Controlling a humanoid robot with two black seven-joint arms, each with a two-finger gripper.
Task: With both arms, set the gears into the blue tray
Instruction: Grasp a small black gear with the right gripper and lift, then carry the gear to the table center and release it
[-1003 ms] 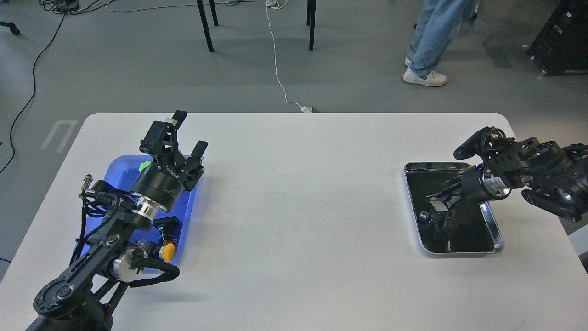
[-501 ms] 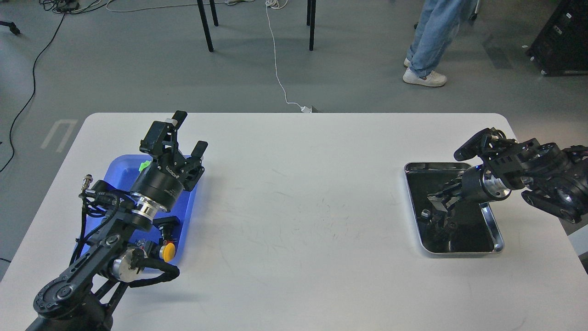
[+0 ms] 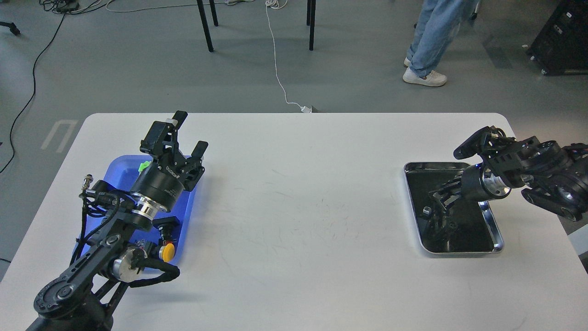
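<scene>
The blue tray (image 3: 115,174) lies at the table's left, largely covered by my left arm. My left gripper (image 3: 189,134) is raised over the tray's far right corner, open, with nothing between its fingers. At the right, my right gripper (image 3: 434,198) reaches down into the shiny steel tray (image 3: 459,252). It shows black against the tray's black inside, so its fingers cannot be told apart. Reflections show beside its tip; I cannot make out any gears there. No gear shows in the blue tray.
In the blue tray a yellow-capped switch (image 3: 169,251) and a green piece (image 3: 144,164) peek out beside my left arm. A person (image 3: 432,41) stands on the floor beyond the table's far right. A white cable (image 3: 277,69) runs to the far edge.
My right gripper has barely moved in the steel tray. The left arm has not moved.
</scene>
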